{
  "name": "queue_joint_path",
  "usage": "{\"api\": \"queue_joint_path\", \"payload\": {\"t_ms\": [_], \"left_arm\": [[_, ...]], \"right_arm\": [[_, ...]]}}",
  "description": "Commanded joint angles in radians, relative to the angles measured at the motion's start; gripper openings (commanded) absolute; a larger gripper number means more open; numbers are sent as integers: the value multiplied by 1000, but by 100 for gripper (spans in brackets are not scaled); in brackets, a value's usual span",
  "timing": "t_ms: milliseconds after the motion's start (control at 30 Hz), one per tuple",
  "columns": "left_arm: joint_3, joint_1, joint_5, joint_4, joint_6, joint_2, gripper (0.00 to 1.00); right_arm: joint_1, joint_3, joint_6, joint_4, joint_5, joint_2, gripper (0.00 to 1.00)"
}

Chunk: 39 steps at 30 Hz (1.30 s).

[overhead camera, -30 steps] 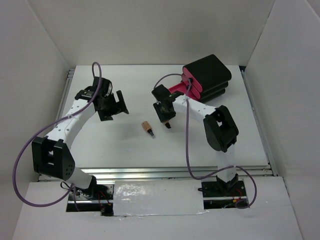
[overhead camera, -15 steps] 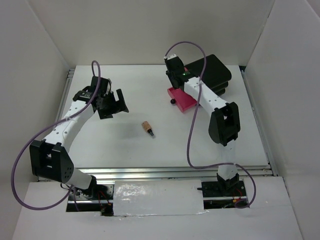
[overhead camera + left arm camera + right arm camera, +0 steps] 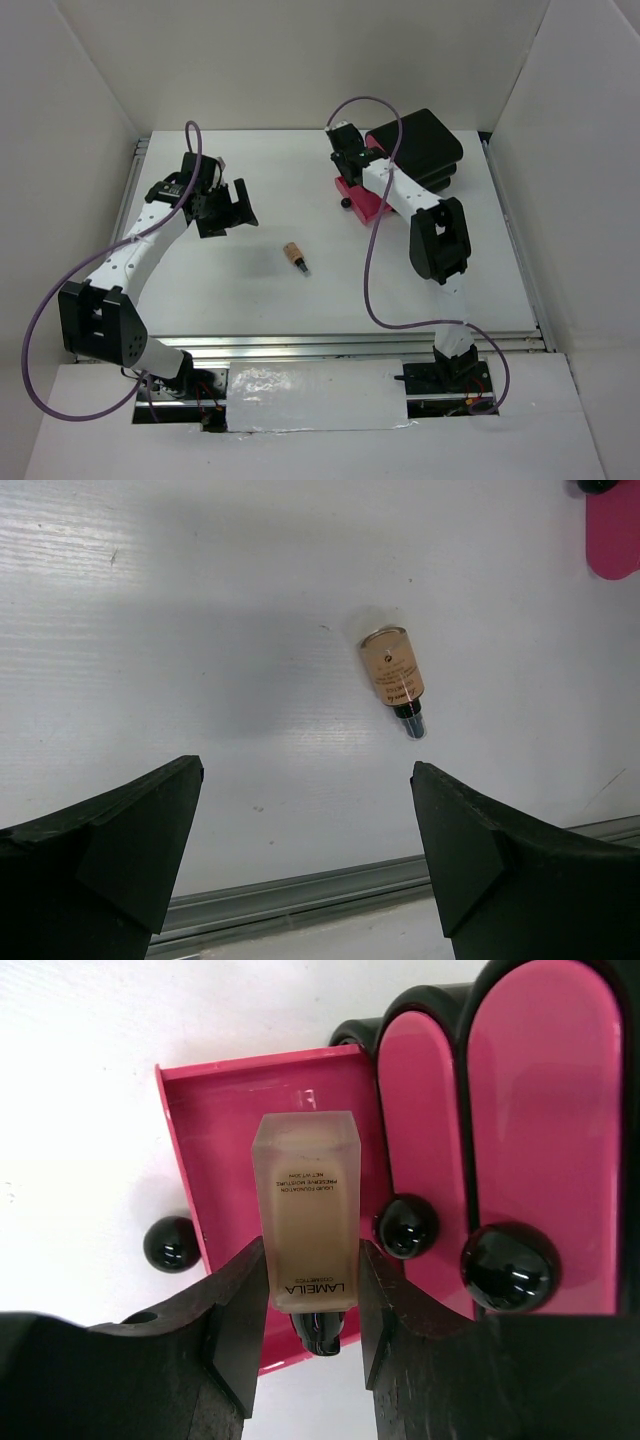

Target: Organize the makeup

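Note:
My right gripper (image 3: 312,1252) is shut on a tan square bottle (image 3: 306,1205) with a black cap, holding it over the open pink drawer (image 3: 225,1110). In the top view this gripper (image 3: 347,160) hovers at the drawer (image 3: 365,200) pulled out of the black box (image 3: 425,145). A second tan bottle (image 3: 294,256) lies on its side mid-table; it also shows in the left wrist view (image 3: 393,670). My left gripper (image 3: 235,205) is open and empty, above the table to the left of that bottle (image 3: 306,770). The compacts and sachets are out of view.
The box's two other pink drawers (image 3: 545,1110) are closed, with black round knobs (image 3: 508,1267). The open drawer's knob (image 3: 171,1243) sticks out over the table. White walls enclose the table; a metal rail (image 3: 300,895) runs along its near edge.
My right arm has swung from mid-table up and back to the box, carrying the bottle over the open drawer. My left arm has barely moved.

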Motion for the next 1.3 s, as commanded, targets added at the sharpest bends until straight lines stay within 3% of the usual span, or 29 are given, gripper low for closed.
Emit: {"api": "queue_joint_path", "payload": {"t_ms": [0,133,400,567,600,667,1000,1167,1233,1267], "left_arm": [[20,5,25,7,21,-3,99],[30,5,29,5,22,14,99],[35,5,34,11,18,42,100],[38,3,12,2,-4,60,100],[41,3,5,-2,-7,63,99],[47,3,-18,-21,-14,71,99],[64,-11,-103,-65,-71,103,99],[111,-12,-193,-145,-160,108,99],[153,-14,-247,-185,-197,116,99],[164,-14,-258,-211,-204,123,99]], "right_arm": [[-14,9,39,57,-32,18,31],[-17,23,65,57,-43,47,39],[-32,55,98,44,-64,87,41],[-34,44,110,41,-68,87,53],[-34,44,111,41,-68,83,61],[-34,51,116,38,-68,78,68],[3,121,249,-45,-77,-64,70],[116,48,367,-100,-244,-173,74],[187,-3,423,-120,-322,-192,79],[211,-21,443,-125,-343,-207,96]]}}
